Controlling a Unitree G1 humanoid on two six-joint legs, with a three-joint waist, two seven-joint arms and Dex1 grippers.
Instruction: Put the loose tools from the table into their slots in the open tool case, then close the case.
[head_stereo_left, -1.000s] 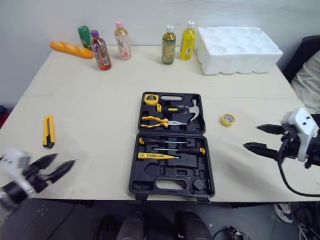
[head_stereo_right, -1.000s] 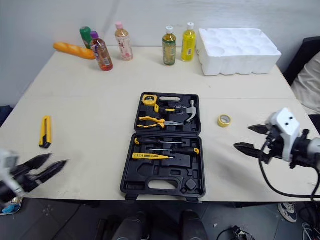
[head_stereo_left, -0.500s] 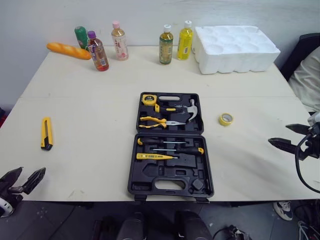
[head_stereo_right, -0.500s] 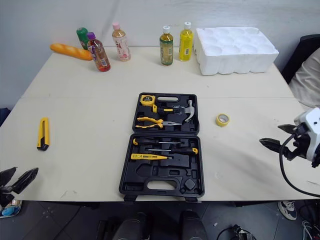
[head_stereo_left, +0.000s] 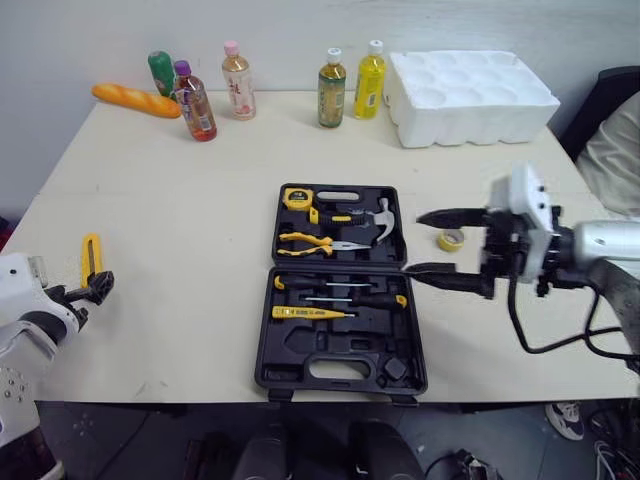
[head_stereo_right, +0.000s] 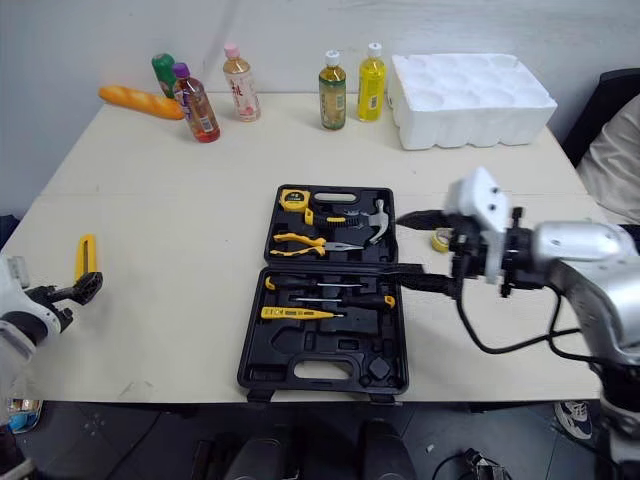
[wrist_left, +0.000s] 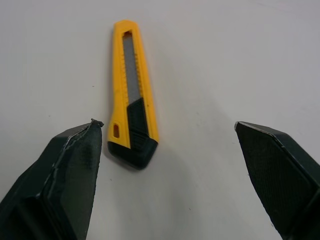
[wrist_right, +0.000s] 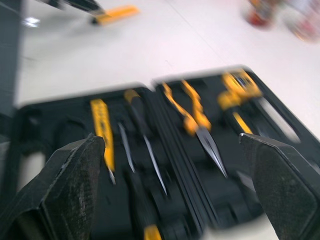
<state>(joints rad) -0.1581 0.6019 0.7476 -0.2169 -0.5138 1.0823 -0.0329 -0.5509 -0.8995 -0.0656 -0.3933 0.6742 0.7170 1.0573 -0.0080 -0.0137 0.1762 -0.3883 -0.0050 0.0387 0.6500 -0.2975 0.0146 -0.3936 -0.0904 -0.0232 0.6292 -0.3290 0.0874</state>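
Cutter (wrist_left: 131, 107) lies just ahead of the wide-open, empty left gripper (wrist_left: 167, 124); right gripper (head_stereo_left: 414, 242) gapes empty beside case (head_stereo_left: 300, 348).

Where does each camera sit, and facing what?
Eye views: on the head, facing forward and down at the table and open tool case; left gripper and right gripper show.
Left wrist view: along that open gripper, down at the utility knife.
Right wrist view: along that open gripper, at the case's pliers.
Shared: eye and left wrist views show the utility knife.
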